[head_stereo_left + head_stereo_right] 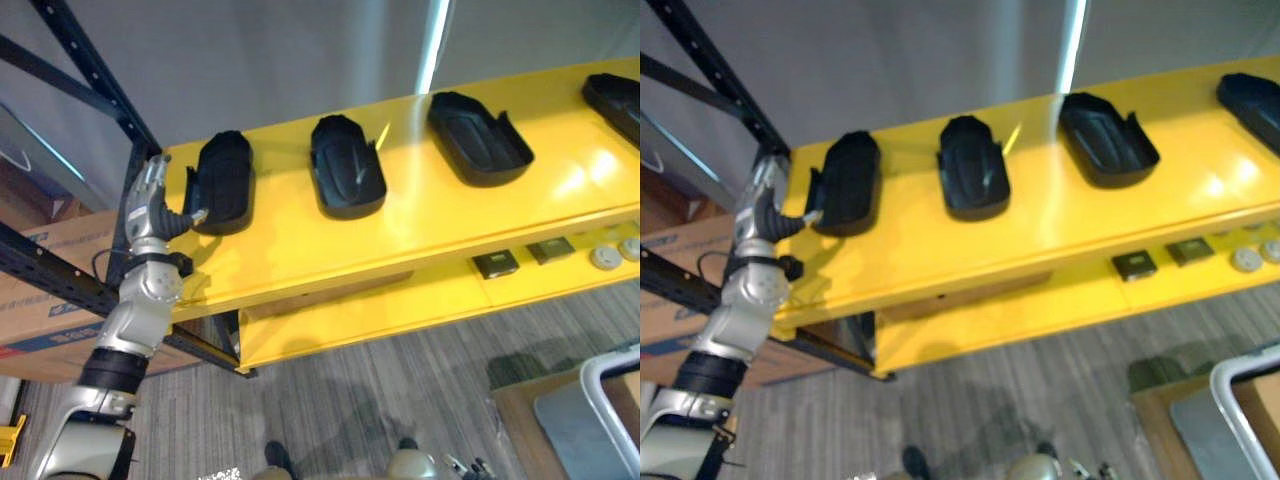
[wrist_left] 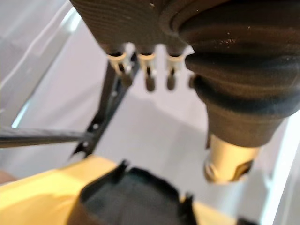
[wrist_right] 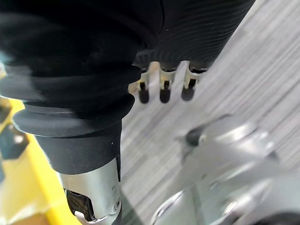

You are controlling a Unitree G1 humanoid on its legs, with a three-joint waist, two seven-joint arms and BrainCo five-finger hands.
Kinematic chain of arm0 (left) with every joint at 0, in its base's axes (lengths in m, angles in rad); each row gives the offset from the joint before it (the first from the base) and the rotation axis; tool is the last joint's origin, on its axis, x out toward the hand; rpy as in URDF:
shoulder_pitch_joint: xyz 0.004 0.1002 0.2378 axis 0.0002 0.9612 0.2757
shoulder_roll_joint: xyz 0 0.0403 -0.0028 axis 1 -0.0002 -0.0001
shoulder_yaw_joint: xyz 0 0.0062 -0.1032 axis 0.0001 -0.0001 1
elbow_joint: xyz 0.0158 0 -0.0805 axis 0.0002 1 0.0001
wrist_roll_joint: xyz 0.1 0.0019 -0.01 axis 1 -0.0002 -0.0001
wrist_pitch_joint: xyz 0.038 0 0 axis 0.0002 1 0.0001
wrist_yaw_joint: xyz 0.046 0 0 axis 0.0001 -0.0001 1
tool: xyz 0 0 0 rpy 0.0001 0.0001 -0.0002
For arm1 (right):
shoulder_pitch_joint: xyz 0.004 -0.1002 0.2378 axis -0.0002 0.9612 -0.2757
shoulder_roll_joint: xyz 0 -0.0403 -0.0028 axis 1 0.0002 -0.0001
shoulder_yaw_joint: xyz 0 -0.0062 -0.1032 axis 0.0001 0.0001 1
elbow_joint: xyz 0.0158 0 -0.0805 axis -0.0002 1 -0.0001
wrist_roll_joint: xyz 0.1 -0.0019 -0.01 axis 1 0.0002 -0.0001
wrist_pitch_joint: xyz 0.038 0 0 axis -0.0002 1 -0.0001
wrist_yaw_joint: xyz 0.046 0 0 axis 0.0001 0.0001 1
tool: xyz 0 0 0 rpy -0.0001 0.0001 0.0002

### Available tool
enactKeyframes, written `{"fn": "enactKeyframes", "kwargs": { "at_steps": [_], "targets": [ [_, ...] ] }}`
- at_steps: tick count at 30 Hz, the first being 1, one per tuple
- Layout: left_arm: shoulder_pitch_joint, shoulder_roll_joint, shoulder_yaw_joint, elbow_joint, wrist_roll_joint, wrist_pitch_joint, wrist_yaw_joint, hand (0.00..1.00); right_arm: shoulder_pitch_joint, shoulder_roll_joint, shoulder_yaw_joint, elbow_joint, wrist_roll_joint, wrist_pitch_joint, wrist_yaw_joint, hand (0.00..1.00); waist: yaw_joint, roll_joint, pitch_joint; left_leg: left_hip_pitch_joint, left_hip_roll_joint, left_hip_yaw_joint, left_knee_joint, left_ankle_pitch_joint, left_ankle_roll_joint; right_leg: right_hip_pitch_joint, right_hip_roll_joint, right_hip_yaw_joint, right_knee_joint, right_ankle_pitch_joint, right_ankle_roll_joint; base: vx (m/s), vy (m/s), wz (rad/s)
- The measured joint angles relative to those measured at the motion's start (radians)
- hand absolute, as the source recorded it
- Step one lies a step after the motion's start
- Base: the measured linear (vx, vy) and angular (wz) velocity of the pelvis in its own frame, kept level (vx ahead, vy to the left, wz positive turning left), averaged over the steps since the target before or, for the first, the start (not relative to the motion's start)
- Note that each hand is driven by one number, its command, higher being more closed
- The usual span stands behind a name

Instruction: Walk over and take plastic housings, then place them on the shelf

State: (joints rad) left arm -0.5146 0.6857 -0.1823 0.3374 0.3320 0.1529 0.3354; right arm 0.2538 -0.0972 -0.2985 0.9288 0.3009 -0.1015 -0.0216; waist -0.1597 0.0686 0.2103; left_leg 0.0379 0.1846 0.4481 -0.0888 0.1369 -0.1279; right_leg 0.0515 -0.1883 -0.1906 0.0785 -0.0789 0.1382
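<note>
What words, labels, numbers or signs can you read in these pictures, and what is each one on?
Nothing reads clearly.
On the brown cardboard box: blue print, too blurred to read.
On the small dark square parts on the lower level: any marking is too small to tell.
On the black plastic housings and the yellow metal shelf: no text visible.

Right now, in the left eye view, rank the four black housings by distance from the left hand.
1. Leftmost housing, beside the left hand.
2. Second housing, left of centre.
3. Third housing, right of centre.
4. Rightmost housing, view's edge.
</note>
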Motion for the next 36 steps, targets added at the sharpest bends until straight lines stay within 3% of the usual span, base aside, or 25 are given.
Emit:
{"fn": "enactKeyframes", "kwargs": {
  "at_steps": [7, 14, 19, 25, 32, 36],
  "targets": [
    [-0.038, 0.026, -0.042, 0.073, -0.003, 0.067, -0.211, 0.0, 0.002, -0.001, -0.006, -0.001, -0.002, 0.001, 0.018, 0.0, -0.019, 0.001, 0.001, -0.005, -0.001, 0.027, -0.001, -0.005, 0.0, -0.015, 0.0, 0.027, -0.034, 0.023, -0.006, -0.07, 0.029, -0.11],
    [-0.081, 0.033, -0.106, 0.124, -0.002, 0.084, -0.312, 0.0, 0.004, -0.002, -0.025, -0.002, -0.002, -0.002, 0.025, 0.0, -0.019, 0.005, 0.004, -0.007, -0.003, 0.026, 0.0, -0.005, 0.0, -0.01, 0.001, 0.027, -0.045, 0.04, -0.001, 0.05, 0.002, -0.01],
    [-0.154, 0.035, -0.106, 0.137, -0.003, 0.101, -0.322, 0.0, -0.021, -0.008, -0.026, 0.0, -0.001, 0.0, 0.026, 0.0, -0.024, 0.007, 0.032, -0.025, -0.004, 0.026, 0.005, -0.004, 0.0, -0.027, 0.002, 0.037, -0.034, 0.04, 0.0, 0.04, 0.0, 0.03],
    [-0.229, 0.036, -0.106, 0.139, -0.012, 0.1, -0.308, 0.0, -0.073, -0.023, -0.061, -0.003, 0.001, -0.002, 0.043, 0.0, -0.029, -0.008, 0.151, -0.044, -0.003, 0.025, 0.007, -0.001, 0.005, -0.094, 0.0, 0.062, 0.057, 0.028, -0.014, -0.02, 0.011, -0.01],
    [-0.256, 0.061, -0.1, 0.15, -0.019, 0.105, -0.318, 0.0, -0.081, -0.029, -0.064, -0.007, 0.002, -0.005, 0.049, 0.0, -0.028, -0.002, 0.188, -0.056, -0.006, 0.02, 0.007, 0.003, 0.008, -0.134, -0.004, 0.08, 0.127, -0.035, -0.006, -0.01, 0.002, 0.02],
    [-0.272, 0.072, -0.097, 0.148, -0.018, 0.112, -0.37, 0.0, -0.082, -0.03, -0.063, -0.017, 0.002, -0.008, 0.048, 0.0, -0.026, 0.005, 0.196, -0.057, -0.006, 0.018, 0.007, 0.002, 0.008, -0.137, -0.005, 0.08, 0.137, -0.041, -0.001, 0.03, -0.003, 0.02]
  ]
}}
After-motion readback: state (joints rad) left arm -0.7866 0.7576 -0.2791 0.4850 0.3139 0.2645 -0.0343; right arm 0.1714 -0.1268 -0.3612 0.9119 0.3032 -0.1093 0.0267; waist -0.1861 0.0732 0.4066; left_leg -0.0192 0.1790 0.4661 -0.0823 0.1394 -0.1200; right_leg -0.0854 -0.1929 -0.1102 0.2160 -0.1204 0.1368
